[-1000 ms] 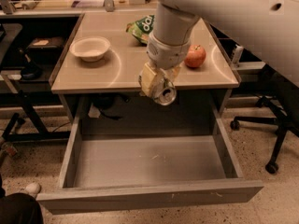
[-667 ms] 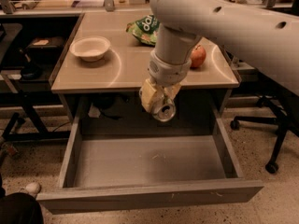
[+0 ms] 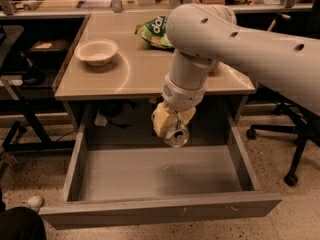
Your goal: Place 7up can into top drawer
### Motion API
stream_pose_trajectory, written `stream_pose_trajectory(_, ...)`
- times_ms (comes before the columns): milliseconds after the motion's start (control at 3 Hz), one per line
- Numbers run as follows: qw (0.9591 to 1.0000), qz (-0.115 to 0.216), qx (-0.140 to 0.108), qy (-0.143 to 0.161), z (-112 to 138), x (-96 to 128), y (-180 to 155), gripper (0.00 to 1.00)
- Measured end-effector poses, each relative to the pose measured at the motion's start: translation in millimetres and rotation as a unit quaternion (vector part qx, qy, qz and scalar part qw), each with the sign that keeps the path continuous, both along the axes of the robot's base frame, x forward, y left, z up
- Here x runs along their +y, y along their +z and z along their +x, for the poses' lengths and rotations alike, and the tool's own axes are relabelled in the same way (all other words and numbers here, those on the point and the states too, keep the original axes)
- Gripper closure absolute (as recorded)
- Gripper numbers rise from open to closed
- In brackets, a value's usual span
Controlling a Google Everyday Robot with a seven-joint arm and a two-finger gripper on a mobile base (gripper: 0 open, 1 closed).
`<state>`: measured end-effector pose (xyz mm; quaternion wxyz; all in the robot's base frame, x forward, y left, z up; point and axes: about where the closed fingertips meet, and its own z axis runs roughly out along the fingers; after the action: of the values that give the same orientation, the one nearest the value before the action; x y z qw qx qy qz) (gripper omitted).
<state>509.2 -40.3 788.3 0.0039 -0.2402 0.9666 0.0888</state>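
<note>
My gripper (image 3: 169, 124) hangs from the white arm over the back middle of the open top drawer (image 3: 160, 176). Its yellowish fingers (image 3: 161, 120) are shut on the 7up can (image 3: 176, 135), which lies tilted with its silver end facing the camera; the label is mostly hidden by the fingers. The can is held above the drawer's flat grey bottom, just below the tabletop's front edge. The drawer is pulled fully out and has nothing in it.
On the tan tabletop (image 3: 135, 74) stand a white bowl (image 3: 96, 51) at left and a green chip bag (image 3: 155, 31) at the back. A red fruit is mostly hidden behind the arm. Office chair legs (image 3: 290, 149) stand at right, dark shelving at left.
The arm has lowered and moved forward, carrying the can from the tabletop's edge down toward the open drawer.
</note>
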Motion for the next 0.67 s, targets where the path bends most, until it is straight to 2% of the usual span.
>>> stream_pose_trajectory(333, 0.9993, 0.018, 0.027, -0.021, -13.6, 4.4, -36.3, 1.0)
stream_pose_trajectory(667, 0.9978, 0.031, 0.034, -0.047, -14.9, 8.6, -71.2, 1.0)
